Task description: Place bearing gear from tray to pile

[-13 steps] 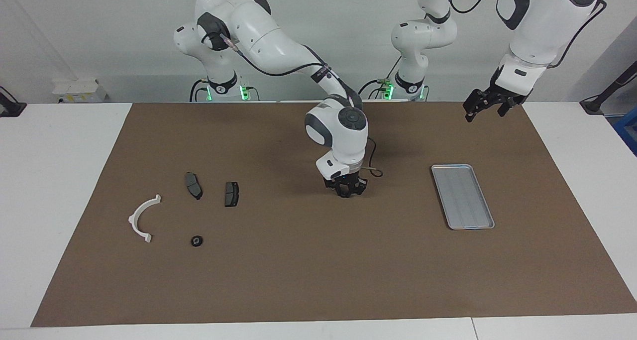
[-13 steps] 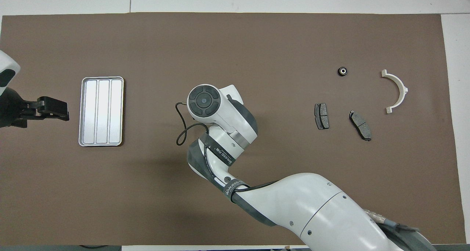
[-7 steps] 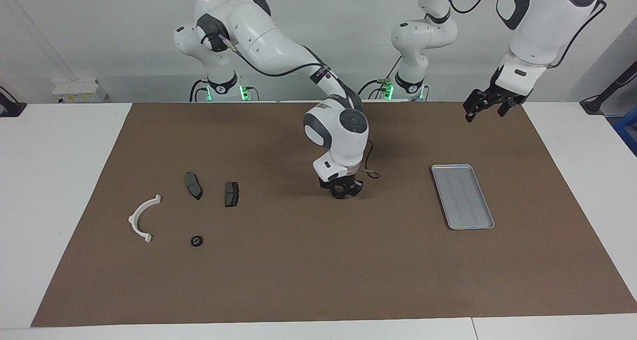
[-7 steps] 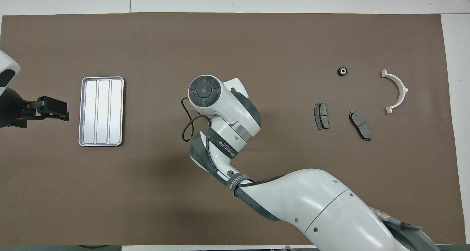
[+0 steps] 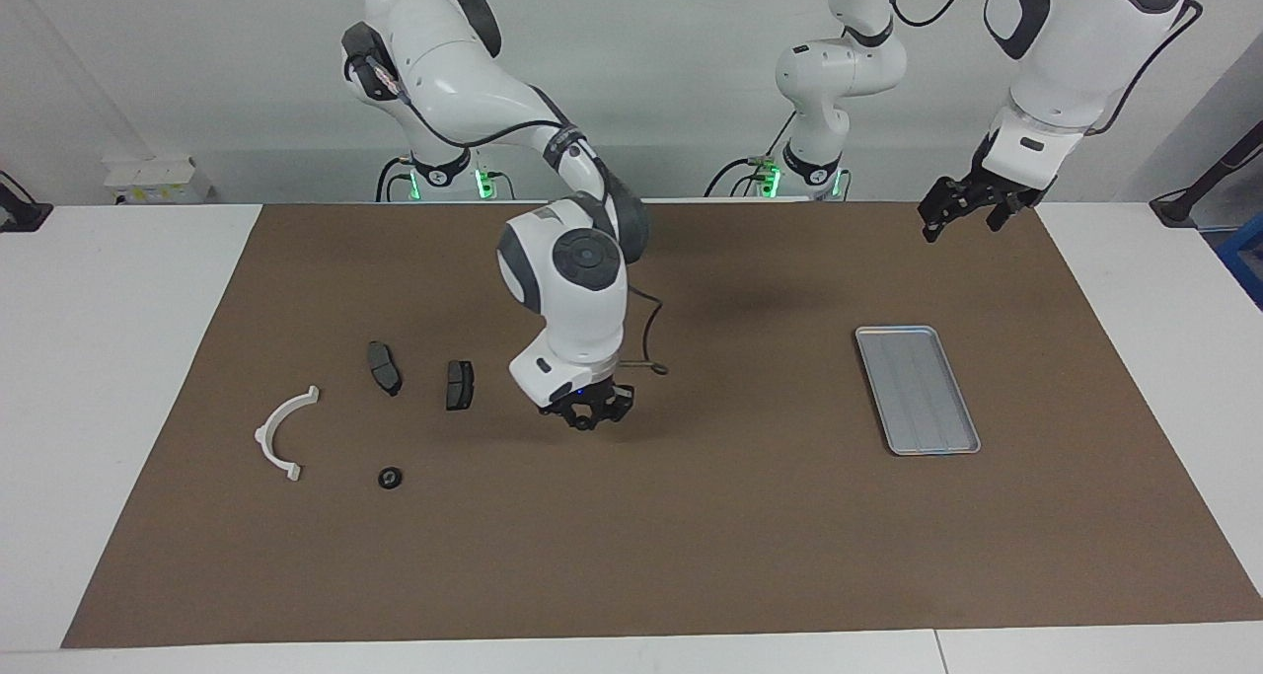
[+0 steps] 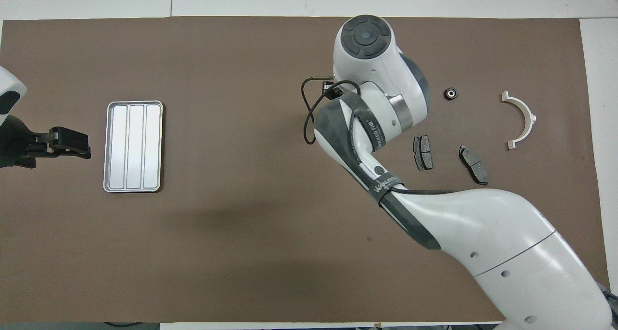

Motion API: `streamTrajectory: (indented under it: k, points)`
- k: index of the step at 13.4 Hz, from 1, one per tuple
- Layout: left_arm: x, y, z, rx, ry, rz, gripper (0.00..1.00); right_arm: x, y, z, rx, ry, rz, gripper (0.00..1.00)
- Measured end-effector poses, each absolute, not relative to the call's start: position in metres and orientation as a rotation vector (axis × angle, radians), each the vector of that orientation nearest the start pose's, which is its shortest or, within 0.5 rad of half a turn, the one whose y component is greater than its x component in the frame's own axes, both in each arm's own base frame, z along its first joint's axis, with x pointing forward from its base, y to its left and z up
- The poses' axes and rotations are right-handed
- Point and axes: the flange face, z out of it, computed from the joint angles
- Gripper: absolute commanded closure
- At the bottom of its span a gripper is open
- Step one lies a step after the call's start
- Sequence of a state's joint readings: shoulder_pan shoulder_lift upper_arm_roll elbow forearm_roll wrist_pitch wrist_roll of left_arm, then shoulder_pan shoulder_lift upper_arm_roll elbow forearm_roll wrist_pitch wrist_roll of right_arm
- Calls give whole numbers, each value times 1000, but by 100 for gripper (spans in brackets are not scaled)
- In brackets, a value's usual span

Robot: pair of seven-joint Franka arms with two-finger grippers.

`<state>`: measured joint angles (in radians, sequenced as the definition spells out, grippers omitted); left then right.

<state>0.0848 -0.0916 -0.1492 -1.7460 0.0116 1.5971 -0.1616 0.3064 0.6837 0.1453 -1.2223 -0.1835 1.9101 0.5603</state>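
Clock directions are read in the overhead view, with 12 pointing away from the robots.

- The only bearing gear (image 6: 450, 93) you can see lies flat on the mat (image 6: 241, 248). It is about 1 o'clock from the nearer brake pad (image 6: 423, 152) and 10 o'clock from the white arc (image 6: 519, 120), so it is at the edge of the pile (image 6: 474, 165).
- The tray (image 6: 110, 146), at 9 o'clock on the surface, shows nothing in it.
- Look: a small black ring with a pale centre, a low profile and a round outline.
- Handling, my estimate: rigid, dense for its size, not fragile, with smooth sides that slip. It rolls if it lands on its edge, so set it down flat.
- Grasp: pinch across the outer rim from straight above, fingers on two facing sides. The bore looks too small to use.
- The right gripper (image 5: 589, 412) hangs low over bare mat, about 9 o'clock from the pads, with its fingers closed. I can't tell if they are pinching a second gear. The overhead view hides them under the wrist.
- The left gripper (image 5: 962, 210) waits, raised, at 9 o'clock from the tray, with its fingers spread and nothing in them.
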Motion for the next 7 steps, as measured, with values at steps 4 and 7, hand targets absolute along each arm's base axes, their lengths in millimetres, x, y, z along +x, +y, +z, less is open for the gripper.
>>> streamTrajectory:
  k: [4,7]
  points:
    - [524,-36,593,-3105,-152,86,0,715,201,361,-3204,-99,-91,100]
    - [524,-36,593,-3105,-152,86,0,723,147,320,-3182,-196,-149,100]
